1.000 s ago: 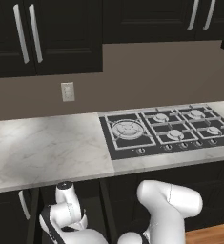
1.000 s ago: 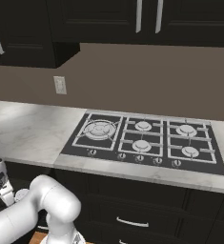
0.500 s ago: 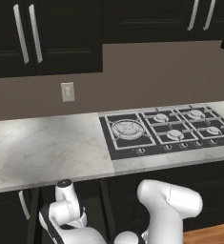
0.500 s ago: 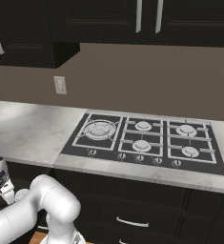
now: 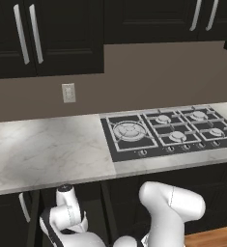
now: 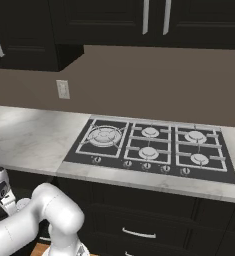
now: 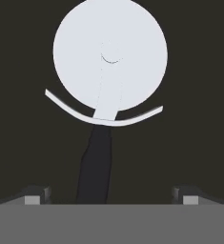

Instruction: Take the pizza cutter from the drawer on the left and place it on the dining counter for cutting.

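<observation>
The pizza cutter (image 7: 110,57) lies on the dark floor of the drawer (image 7: 18,143), seen close from above in the hand view. Its round silver-white wheel is toward the top, and its black handle (image 7: 96,167) runs down toward the bottom of the picture. My gripper (image 7: 112,194) is open, with a fingertip (image 7: 37,193) at each side of the handle's end and a wide gap to each. Nothing is held. In the base views my arm's wrist (image 5: 66,212) reaches down below the counter's left edge. The dining counter is out of view.
Straight ahead is the marble counter (image 5: 42,149) with the black gas stove (image 6: 149,145) set in it. Black wall cabinets (image 5: 47,34) hang above. Black drawer fronts with silver handles (image 6: 139,233) sit under the stove. A wall outlet (image 5: 68,92) is on the backsplash.
</observation>
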Motion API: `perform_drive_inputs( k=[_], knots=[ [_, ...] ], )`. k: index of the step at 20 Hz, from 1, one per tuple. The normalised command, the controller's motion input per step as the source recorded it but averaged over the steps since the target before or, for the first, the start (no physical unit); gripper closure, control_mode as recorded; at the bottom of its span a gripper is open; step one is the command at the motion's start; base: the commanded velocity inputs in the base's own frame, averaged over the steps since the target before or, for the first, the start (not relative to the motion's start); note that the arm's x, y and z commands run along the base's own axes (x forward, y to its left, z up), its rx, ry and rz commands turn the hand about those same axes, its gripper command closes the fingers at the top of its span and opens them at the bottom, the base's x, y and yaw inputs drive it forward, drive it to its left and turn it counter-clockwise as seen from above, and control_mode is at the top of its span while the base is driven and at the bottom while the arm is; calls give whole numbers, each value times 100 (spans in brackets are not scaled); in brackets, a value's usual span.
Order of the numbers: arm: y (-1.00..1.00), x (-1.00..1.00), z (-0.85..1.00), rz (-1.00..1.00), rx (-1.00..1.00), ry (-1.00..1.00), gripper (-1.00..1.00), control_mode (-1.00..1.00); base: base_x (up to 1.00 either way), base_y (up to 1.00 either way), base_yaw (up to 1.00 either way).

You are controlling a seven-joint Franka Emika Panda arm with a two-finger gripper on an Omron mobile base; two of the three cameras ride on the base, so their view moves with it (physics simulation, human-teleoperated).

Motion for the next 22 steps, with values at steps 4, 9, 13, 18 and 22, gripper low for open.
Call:
perform_drive_inputs(
  k=[4, 9, 13, 18, 22],
  knots=[
    [0, 0, -15, 0, 0, 0, -100, -100, 0, 0, 0],
    [0, 0, -14, 0, 0, 0, -100, -100, 0, 0, 0],
    [0, 0, -16, 0, 0, 0, -100, -100, 0, 0, 0],
    [0, 0, -19, 0, 0, 0, -100, -100, 0, 0, 0],
    [0, 0, -7, 0, 0, 0, -100, -100, 0, 0, 0]
  ],
)
